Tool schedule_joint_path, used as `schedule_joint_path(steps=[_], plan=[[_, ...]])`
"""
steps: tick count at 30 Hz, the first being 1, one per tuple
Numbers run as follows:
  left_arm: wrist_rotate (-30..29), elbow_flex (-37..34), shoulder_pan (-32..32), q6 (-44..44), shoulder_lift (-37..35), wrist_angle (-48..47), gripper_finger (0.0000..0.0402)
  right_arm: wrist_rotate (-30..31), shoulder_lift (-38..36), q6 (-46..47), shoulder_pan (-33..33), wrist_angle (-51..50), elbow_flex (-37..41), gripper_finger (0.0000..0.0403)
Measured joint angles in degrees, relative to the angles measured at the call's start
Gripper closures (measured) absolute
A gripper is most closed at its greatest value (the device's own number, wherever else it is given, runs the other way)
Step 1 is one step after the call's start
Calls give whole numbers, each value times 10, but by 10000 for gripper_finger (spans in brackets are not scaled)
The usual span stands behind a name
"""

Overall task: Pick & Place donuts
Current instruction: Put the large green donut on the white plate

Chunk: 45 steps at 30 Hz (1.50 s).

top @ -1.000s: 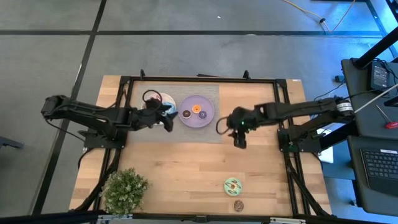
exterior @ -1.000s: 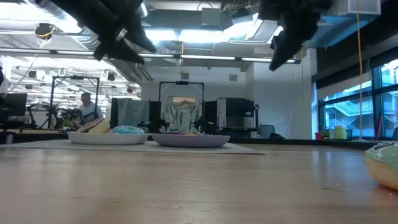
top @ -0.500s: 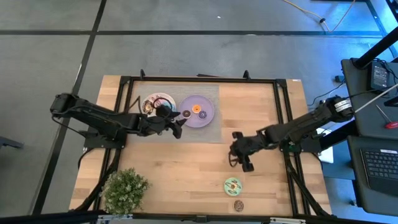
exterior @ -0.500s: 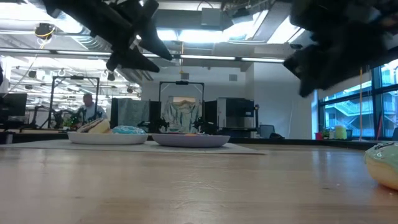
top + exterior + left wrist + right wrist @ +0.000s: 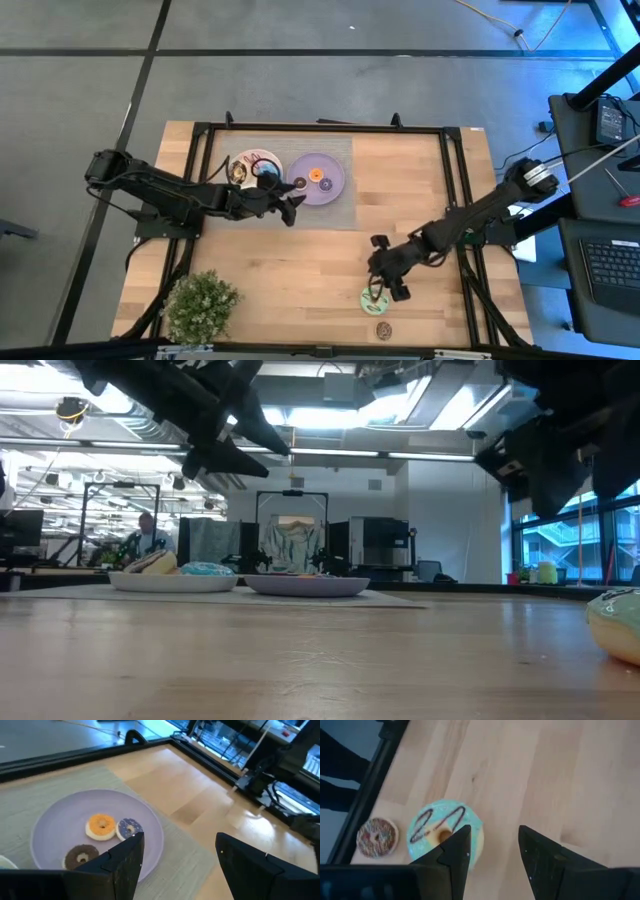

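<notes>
The green-iced donut [image 5: 445, 834] with a dark drizzle lies flat on the bare wood near the table's near edge [image 5: 375, 297] and shows at the low view's right edge [image 5: 615, 620]. A chocolate sprinkled donut [image 5: 377, 837] lies just in front of it [image 5: 384, 329]. My right gripper [image 5: 492, 855] hovers open above the green donut [image 5: 384, 286], well off the table [image 5: 560, 455]. My left gripper [image 5: 180, 860] is open and raised by the lilac plate's near-left side [image 5: 290, 208]. That plate [image 5: 60, 810] carries orange [image 5: 101, 826], purple [image 5: 129, 827] and dark-brown [image 5: 82, 855] minis.
A white plate [image 5: 255, 165] left of the lilac one [image 5: 330, 190] carries a blue donut [image 5: 207, 569] and a pink one [image 5: 150, 563]. Both plates sit on a grey mat [image 5: 345, 210]. A potted plant [image 5: 200, 305] stands at the near-left corner. Bare wood lies mid-table.
My right gripper has swung from beside the lilac plate toward the table's near edge, ending over the green donut. My left gripper has moved from the white plate a little to the right and toward the near edge, and the plate shows again. No donut has moved.
</notes>
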<state>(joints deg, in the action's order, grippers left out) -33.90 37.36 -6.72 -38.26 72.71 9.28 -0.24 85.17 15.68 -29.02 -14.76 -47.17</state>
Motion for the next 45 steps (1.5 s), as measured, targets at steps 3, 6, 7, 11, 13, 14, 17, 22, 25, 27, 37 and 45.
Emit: schedule_joint_path(steps=[3, 6, 7, 11, 13, 14, 17, 22, 25, 27, 37, 45], plan=[[17, 0, 0, 5, 0, -1, 162, -15, 32, 23, -1, -6, -22, 236], [43, 0, 0, 19, 0, 0, 162, -32, 55, 42, -1, -5, -42, 236], [52, 0, 0, 23, 0, -1, 162, -37, 63, 50, -1, -4, -50, 236], [85, 0, 0, 35, 0, -2, 162, -39, 90, 54, -7, -33, -75, 236], [96, 0, -2, 35, 0, -2, 162, -35, 107, 67, -13, -59, -87, 236], [98, 0, -5, 35, 0, -1, 162, -35, 116, 75, -17, -71, -92, 236], [101, 0, -16, 40, 0, -4, 162, -33, 145, 94, -29, -83, -101, 236], [98, 0, -40, 60, 0, -1, 162, -19, 177, 136, -43, -112, -118, 236], [97, 0, -48, 67, 0, -3, 162, -10, 188, 145, -47, -134, -127, 236], [96, 0, -50, 67, 0, -4, 162, -11, 192, 146, -47, -137, -131, 238], [95, 0, -52, 66, 0, -4, 162, -15, 193, 150, -47, -140, -131, 336], [94, 0, -52, 76, 0, 0, 162, -15, 176, 137, -33, -166, -129, 369]])
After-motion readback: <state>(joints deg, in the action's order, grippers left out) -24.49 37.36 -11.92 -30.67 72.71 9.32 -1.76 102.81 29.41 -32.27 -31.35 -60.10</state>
